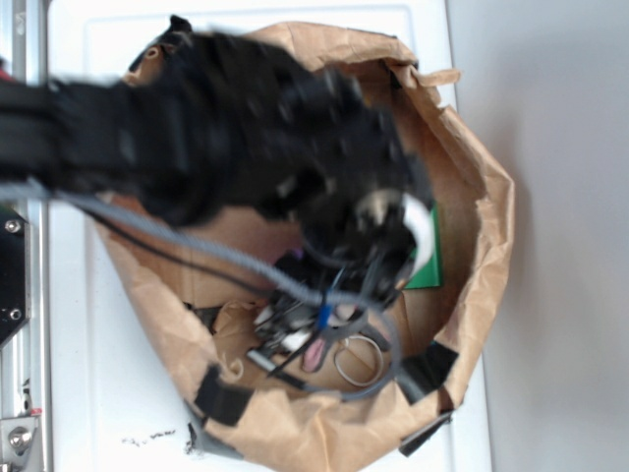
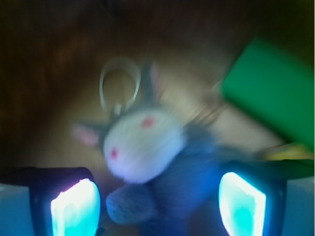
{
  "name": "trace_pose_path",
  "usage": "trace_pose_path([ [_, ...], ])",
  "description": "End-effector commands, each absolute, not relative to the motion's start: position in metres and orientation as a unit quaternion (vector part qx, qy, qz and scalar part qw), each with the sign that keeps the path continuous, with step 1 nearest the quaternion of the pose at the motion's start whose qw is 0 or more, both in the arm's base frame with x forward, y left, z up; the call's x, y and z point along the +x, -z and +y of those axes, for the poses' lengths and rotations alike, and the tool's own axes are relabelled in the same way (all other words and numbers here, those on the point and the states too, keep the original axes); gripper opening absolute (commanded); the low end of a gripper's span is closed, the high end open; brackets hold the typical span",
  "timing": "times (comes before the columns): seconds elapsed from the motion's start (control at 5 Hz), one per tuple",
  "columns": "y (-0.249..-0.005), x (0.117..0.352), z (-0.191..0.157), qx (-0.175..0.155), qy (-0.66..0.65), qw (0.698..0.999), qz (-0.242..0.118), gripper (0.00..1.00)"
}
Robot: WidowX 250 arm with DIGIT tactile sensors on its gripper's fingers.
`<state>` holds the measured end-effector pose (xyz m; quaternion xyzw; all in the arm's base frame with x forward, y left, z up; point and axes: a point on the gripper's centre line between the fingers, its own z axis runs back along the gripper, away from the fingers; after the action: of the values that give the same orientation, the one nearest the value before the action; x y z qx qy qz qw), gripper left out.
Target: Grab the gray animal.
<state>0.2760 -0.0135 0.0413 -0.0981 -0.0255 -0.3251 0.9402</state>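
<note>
Pincer (image 2: 157,201) pads spread wide, gray animal (image 2: 147,162) between them (green block (image 2: 270,93) close alongside).

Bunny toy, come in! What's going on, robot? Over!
Gripper open, fingers either side of gray animal. Animal lying in paper bag, not yet grabbed. Green block close beside it, not blocking.

The gray animal (image 2: 162,167) had a cream face, red eyes and a pink patch at left — the block (image 2: 273,93) upper right was green, the bag (image 1: 472,197) brown.
</note>
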Motion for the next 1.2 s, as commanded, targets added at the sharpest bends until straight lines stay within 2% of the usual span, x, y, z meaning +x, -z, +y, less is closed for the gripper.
trace_pose_path([
  [0.0, -0.02, 0.283, -0.024, -0.05, 0.291, 0.952, -0.08, 0.0],
  [0.2, -0.028, 0.285, -0.025, -0.054, 0.285, 0.953, -0.081, 0.0],
  [0.4, -0.067, 0.278, -0.02, -0.084, 0.272, 0.955, -0.09, 0.0],
  [0.6, -0.116, 0.27, -0.006, -0.124, 0.25, 0.957, -0.079, 0.0],
  [0.8, -0.162, 0.262, 0.016, -0.138, 0.21, 0.965, -0.077, 0.0],
  [1.0, -0.177, 0.248, 0.019, -0.091, 0.156, 0.979, -0.095, 0.0],
])
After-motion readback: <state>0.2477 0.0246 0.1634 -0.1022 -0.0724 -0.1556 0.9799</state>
